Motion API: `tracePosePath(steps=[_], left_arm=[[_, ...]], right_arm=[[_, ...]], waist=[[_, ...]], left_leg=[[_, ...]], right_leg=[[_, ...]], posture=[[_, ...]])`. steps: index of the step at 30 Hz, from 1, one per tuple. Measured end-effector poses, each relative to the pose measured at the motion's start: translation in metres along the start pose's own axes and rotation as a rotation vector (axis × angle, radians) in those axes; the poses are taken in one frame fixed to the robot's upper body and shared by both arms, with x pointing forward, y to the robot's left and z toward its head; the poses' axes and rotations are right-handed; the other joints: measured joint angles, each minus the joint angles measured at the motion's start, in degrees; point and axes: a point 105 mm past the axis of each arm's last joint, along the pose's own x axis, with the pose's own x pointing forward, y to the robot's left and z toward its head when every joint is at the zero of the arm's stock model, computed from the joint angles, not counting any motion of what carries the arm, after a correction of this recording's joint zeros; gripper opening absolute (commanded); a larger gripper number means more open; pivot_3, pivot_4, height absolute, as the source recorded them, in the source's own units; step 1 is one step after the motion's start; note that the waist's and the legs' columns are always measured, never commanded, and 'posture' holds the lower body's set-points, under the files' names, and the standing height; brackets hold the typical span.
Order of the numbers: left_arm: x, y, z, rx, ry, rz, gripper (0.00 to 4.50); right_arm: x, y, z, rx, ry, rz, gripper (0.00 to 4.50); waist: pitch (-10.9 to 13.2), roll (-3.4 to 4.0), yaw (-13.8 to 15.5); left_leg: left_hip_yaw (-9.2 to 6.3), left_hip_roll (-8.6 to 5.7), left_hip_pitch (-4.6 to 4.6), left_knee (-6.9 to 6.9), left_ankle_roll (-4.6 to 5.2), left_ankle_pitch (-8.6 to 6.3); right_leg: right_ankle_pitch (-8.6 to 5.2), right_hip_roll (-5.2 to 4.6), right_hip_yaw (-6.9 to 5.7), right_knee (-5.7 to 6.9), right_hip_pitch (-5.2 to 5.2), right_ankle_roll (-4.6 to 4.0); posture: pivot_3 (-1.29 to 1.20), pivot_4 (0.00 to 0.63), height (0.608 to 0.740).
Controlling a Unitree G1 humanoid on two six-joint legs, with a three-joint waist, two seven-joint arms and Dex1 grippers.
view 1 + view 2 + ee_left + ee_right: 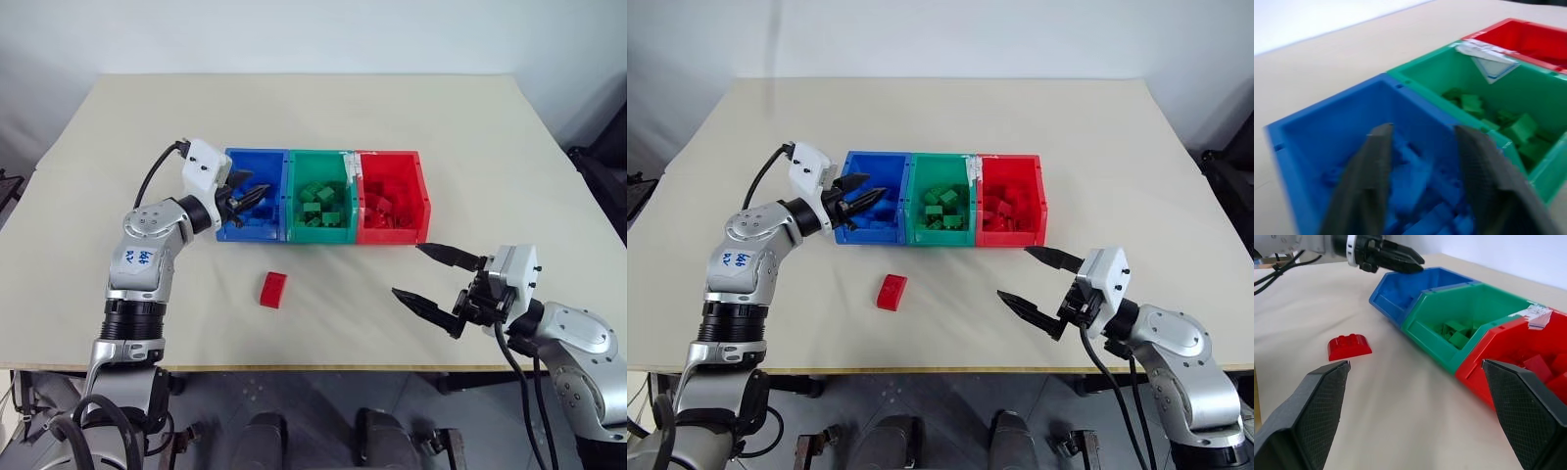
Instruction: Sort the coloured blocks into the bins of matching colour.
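Note:
Three joined bins stand mid-table: blue, green and red. Each holds blocks of its own colour, such as the green blocks and red blocks. My left gripper hovers over the blue bin's left side, open, with nothing between its fingers; blue blocks lie below it. One red block lies loose on the table in front of the blue bin. My right gripper stands open and empty near the table's front right, in front of the red bin.
The beige table is bare around the bins and towards the far edge. A strip of clear tape sits on the wall between the green and red bins. The table's front edge runs just below my right gripper.

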Motion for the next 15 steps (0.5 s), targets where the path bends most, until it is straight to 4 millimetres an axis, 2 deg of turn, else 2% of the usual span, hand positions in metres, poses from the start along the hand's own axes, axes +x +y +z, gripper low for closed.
tracePosePath(steps=[2, 4, 9, 11, 14, 15], left_arm=[[-0.004, 0.002, 0.001, 0.016, -0.003, -0.001, 3.73], [-0.018, 0.005, -0.001, 0.033, -0.008, 0.014, 4.38], [-0.067, 0.010, -0.019, 0.066, 0.042, 0.064, 4.47], [-0.095, 0.009, -0.027, 0.060, 0.067, 0.092, 4.47], [-0.149, 0.003, -0.055, 0.074, 0.237, 0.103, 4.47], [-0.160, 0.003, -0.060, 0.068, 0.273, 0.108, 4.47]], right_arm=[[0.001, -0.001, 0.000, 0.000, -0.002, 0.007, 4.50], [0.005, 0.000, 0.000, 0.001, -0.006, 0.033, 4.50], [0.011, -0.003, -0.005, 0.022, 0.001, 0.079, 4.50], [0.014, -0.005, -0.007, 0.029, 0.003, 0.106, 4.50], [0.016, -0.005, -0.011, 0.031, 0.022, 0.169, 4.50], [0.015, -0.006, -0.014, 0.033, 0.037, 0.182, 4.50]], waist=[[0.00, 0.00, -0.04], [0.00, 0.00, -0.48], [0.00, 0.00, -1.20], [0.00, 0.00, -1.44], [0.01, 0.01, -1.83], [0.01, 0.02, -1.52]], left_leg=[[0.00, 0.00, 0.00, 0.00, 0.00, 0.00], [0.01, 0.02, 0.02, -0.02, 0.00, 0.00], [0.00, 0.03, 0.01, -0.05, 0.00, 0.00], [-0.01, 0.05, 0.03, -0.07, -0.01, -0.03], [0.03, 0.08, 0.07, -0.16, -0.02, -0.08], [0.04, 0.08, 0.06, -0.14, -0.01, -0.08]], right_leg=[[0.00, 0.00, 0.00, 0.00, 0.00, 0.00], [0.00, 0.00, 0.01, 0.01, -0.01, 0.00], [0.00, 0.00, 0.00, -0.02, -0.02, 0.00], [0.00, 0.00, 0.01, -0.02, -0.01, -0.01], [-0.03, 0.00, 0.01, -0.05, -0.05, -0.05], [-0.03, 0.00, 0.00, -0.07, -0.05, -0.06]], posture=[[0.00, 0.150, 0.740], [0.00, 0.150, 0.740], [0.00, 0.150, 0.740], [0.00, 0.150, 0.740], [0.00, 0.150, 0.740], [0.00, 0.150, 0.740]])
